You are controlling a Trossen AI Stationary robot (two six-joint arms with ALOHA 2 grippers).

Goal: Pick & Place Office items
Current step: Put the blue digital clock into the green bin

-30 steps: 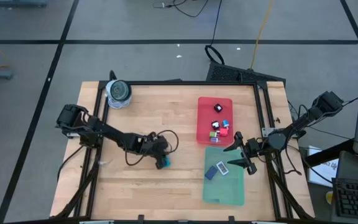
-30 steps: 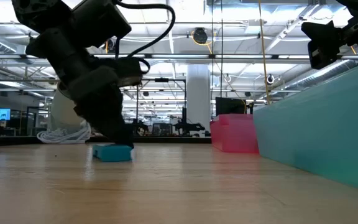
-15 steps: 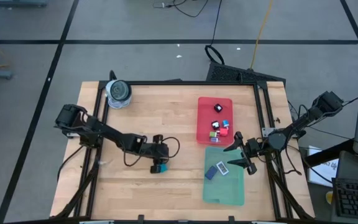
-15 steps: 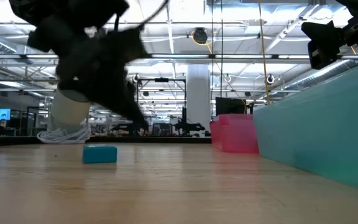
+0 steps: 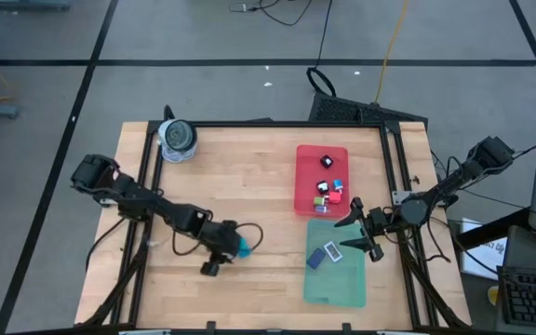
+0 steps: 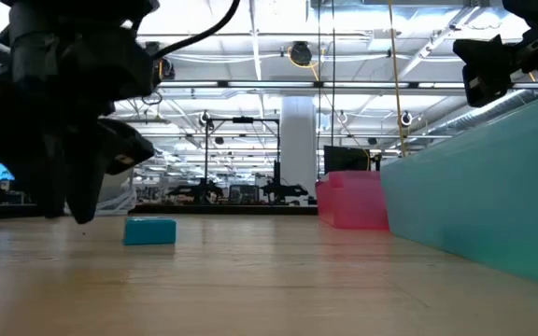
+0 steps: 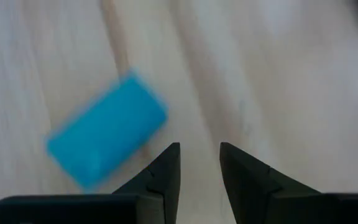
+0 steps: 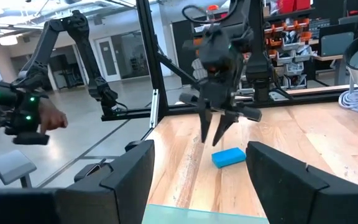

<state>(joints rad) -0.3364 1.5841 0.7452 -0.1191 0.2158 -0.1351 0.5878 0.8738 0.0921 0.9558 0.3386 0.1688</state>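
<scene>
Table: light wooden top with a black frame along its edges.

Lying directly on it:
- Blue bar, flat on the wood, near-left of centre, nothing touching it.
- Grey bin, far-left corner.
- Red tray, right of centre toward the far side, holding small pieces.
- Green tray, just beside the red tray on its near side, at the right, holding two small items.
</scene>
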